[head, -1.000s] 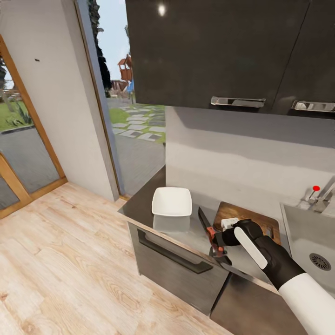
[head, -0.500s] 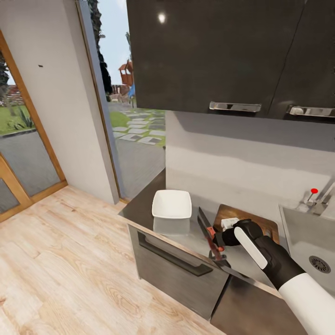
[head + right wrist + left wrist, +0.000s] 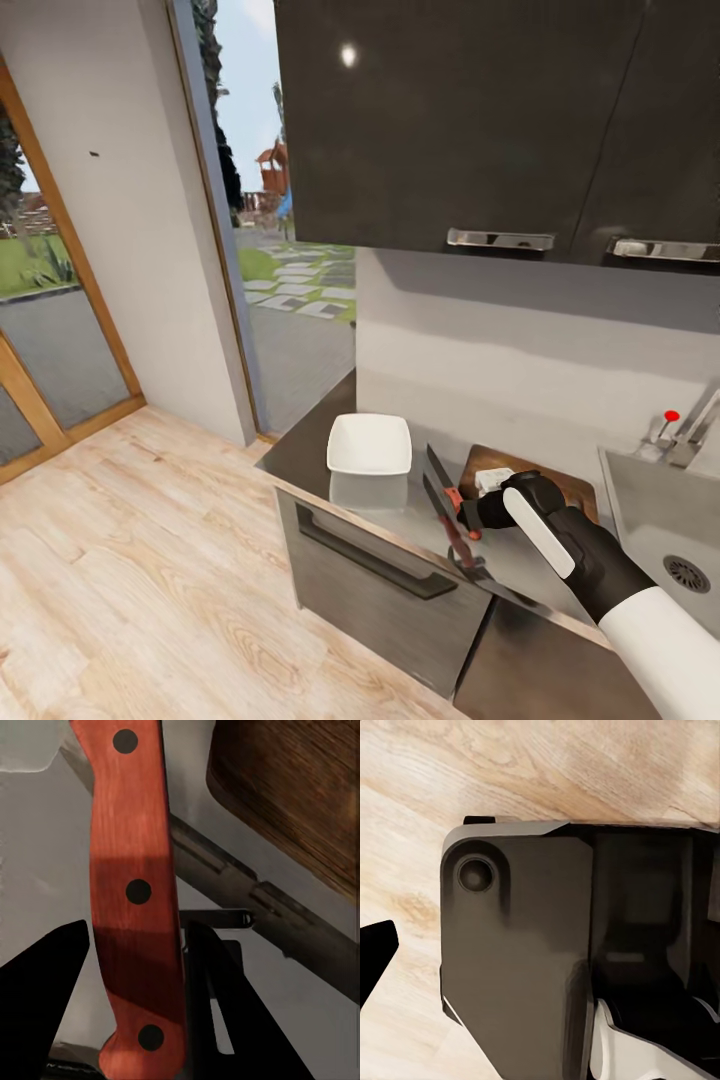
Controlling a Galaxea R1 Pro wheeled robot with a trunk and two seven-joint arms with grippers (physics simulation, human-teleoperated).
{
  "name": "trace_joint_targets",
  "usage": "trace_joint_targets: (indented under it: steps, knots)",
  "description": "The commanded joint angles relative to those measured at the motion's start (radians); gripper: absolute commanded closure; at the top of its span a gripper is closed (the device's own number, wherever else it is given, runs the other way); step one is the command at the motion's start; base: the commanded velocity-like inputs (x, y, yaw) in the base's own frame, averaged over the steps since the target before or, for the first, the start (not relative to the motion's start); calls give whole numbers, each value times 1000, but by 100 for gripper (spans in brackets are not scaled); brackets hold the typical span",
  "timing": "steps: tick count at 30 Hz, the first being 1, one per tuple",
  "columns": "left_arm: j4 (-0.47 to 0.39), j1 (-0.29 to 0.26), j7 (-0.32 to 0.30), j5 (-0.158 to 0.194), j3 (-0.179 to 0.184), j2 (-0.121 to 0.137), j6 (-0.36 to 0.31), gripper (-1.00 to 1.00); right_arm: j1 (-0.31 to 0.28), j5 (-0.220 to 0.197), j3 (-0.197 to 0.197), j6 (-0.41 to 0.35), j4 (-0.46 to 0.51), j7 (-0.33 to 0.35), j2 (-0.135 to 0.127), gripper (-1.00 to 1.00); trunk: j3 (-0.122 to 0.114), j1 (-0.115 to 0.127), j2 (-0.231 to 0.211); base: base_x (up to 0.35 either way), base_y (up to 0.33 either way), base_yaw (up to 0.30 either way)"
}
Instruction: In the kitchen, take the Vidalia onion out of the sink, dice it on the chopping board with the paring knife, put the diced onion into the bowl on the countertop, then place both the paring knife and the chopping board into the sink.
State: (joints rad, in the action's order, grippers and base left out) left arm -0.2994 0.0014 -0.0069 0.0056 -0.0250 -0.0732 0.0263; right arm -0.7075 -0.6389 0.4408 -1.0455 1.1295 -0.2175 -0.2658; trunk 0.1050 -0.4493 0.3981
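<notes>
Red-orange wood fills the space between my right gripper's point(image 3: 131, 1020) two dark fingers point(image 3: 37, 1005): it is the handle of the paring knife point(image 3: 135, 892), with three dark rivets along its length, and my jaws stand narrow, pressed against its two sides. From the head camera I see the same knife point(image 3: 447, 497) lifted just above the countertop point(image 3: 400, 505), its dark pointed blade aimed back toward the wall and its reflection lying on the glossy grey slab beneath it. The knife sits between the bowl point(image 3: 369, 444) and the chopping board point(image 3: 545, 485). The bowl is white, square, with rounded corners, standing upright near the counter's end. The board is dark brown wood grain, flat on the counter just behind my right hand; its rounded corner point(image 3: 300, 795) shows beside the handle. The sink point(image 3: 650, 510) lies beyond the board. Whether my left gripper point(image 3: 371, 956) is spread or closed I cannot tell; one dark fingertip shows over pale wooden floor point(image 3: 510, 765).
</notes>
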Motion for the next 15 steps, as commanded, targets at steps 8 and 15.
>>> trace_joint_targets:
  steps: [8,15]
  knots:
    - [-1,0,-1,1,-3,0,1,-100,-1,-10,3,-2,1,-11,-1,100,-11,-1,2,0,0,0]
    - [-1,0,-1,1,-2,0,1,-100,-1,-10,3,-2,3,-11,-1,100,-22,-1,2,0,0,0]
